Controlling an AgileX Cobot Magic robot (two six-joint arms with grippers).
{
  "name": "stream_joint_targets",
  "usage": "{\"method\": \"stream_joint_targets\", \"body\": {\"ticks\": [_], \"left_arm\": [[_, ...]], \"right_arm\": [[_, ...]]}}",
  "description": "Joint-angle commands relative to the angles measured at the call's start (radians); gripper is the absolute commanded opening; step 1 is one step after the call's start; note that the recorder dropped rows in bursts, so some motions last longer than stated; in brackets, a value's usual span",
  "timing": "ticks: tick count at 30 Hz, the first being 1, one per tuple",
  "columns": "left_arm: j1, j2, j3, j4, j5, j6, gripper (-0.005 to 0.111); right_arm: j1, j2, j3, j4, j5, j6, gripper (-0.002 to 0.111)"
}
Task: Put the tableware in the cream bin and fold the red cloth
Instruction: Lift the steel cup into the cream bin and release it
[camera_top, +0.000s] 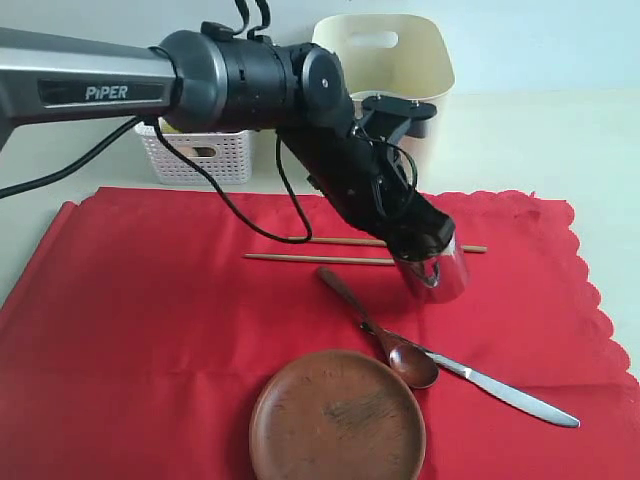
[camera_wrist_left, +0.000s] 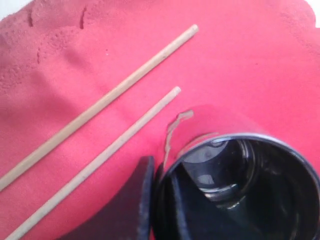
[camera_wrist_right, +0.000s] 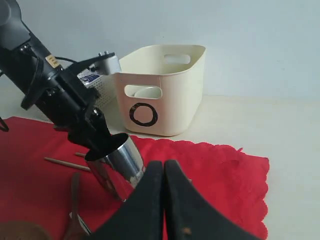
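My left gripper (camera_top: 428, 262) is shut on the rim of the shiny steel cup (camera_top: 445, 277), one finger inside and one outside (camera_wrist_left: 142, 200); the cup (camera_wrist_left: 240, 190) hangs tilted just above the red cloth (camera_top: 150, 310). Two wooden chopsticks (camera_top: 330, 259) lie side by side behind it. The brown spoon (camera_top: 385, 335), silver knife (camera_top: 500, 390) and round wooden plate (camera_top: 338, 418) lie at the front. The cream bin (camera_top: 395, 65) stands behind the cloth. My right gripper (camera_wrist_right: 164, 167) is shut and empty, off the exterior view, well away from the cup (camera_wrist_right: 120, 167). The bowl is not visible.
A white lattice basket (camera_top: 195, 155) stands at the back left, beside the cream bin (camera_wrist_right: 165, 90). The left arm's black cable (camera_top: 230, 205) loops over the cloth. Bare pale table surrounds the cloth, whose scalloped edge (camera_top: 590, 290) runs along the right.
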Motion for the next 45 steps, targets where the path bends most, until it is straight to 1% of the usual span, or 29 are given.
{"method": "stream_joint_targets", "body": {"ticks": [1,6,13,18,26,33,34,37,38,42,45], "left_arm": [[0.004,-0.106,-0.005,0.003,-0.026,0.002,0.000],[0.020,-0.204,-0.005,0.030,-0.116,0.002,0.000],[0.040,-0.251,-0.005,0.066,-0.348,0.002,0.000],[0.057,-0.216,-0.005,0.121,-0.503,0.001,0.000],[0.084,-0.124,-0.005,0.123,-0.777,0.002,0.000],[0.110,-0.043,-0.005,0.123,-0.892,-0.002,0.002],[0.114,-0.036,-0.005,0.123,-0.909,-0.003,0.003],[0.126,-0.016,-0.005,0.111,-0.936,-0.005,0.017],[0.129,-0.007,-0.005,0.106,-0.938,-0.007,0.026],[0.142,0.012,-0.005,0.050,-0.941,-0.007,0.050],[0.142,0.015,-0.005,0.042,-0.941,-0.007,0.062]], "right_arm": [[0.002,-0.004,0.005,0.001,-0.006,-0.001,0.000],[0.002,-0.004,0.005,0.001,-0.006,-0.001,0.000],[0.002,-0.004,0.005,0.001,-0.006,-0.001,0.000],[0.002,-0.004,0.005,0.001,-0.006,-0.001,0.000],[0.002,-0.004,0.005,0.001,-0.006,-0.001,0.000],[0.002,-0.004,0.005,0.001,-0.006,-0.001,0.000],[0.002,-0.004,0.005,0.001,-0.006,-0.001,0.000],[0.002,-0.004,0.005,0.001,-0.006,-0.001,0.000],[0.002,-0.004,0.005,0.001,-0.006,-0.001,0.000],[0.002,-0.004,0.005,0.001,-0.006,-0.001,0.000],[0.002,-0.004,0.005,0.001,-0.006,-0.001,0.000]]}}
